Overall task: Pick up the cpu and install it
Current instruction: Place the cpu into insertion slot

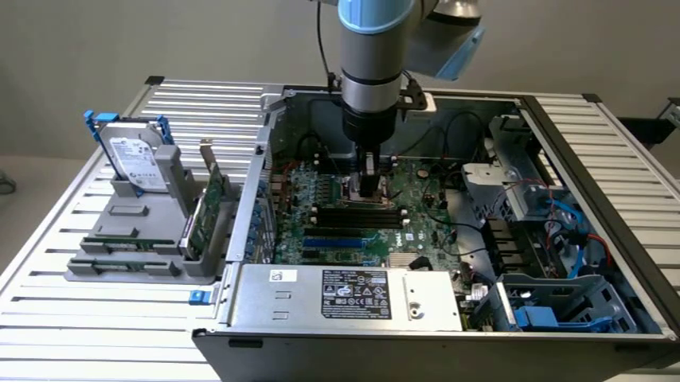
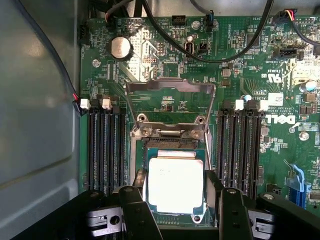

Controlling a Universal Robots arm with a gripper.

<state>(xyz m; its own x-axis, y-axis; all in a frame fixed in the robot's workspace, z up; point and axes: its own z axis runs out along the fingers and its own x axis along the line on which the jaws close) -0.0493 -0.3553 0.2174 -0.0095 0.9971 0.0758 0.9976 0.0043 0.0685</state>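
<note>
1. memory slots [image 2: 106, 145] flank the cpu [image 2: 175, 185] tight on both sides, so we get little side room there.
2. open load plate [image 2: 170, 86] stands just beyond it.
3. black cables [image 2: 220, 60] loop over the board [image 2: 280, 165] further out.

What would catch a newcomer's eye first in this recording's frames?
The grey robot arm reaching down into the open grey computer case on the slatted metal table stands out first. On the green motherboard inside, the small square silver cpu sits at the open socket, with the gripper right over it.
</note>
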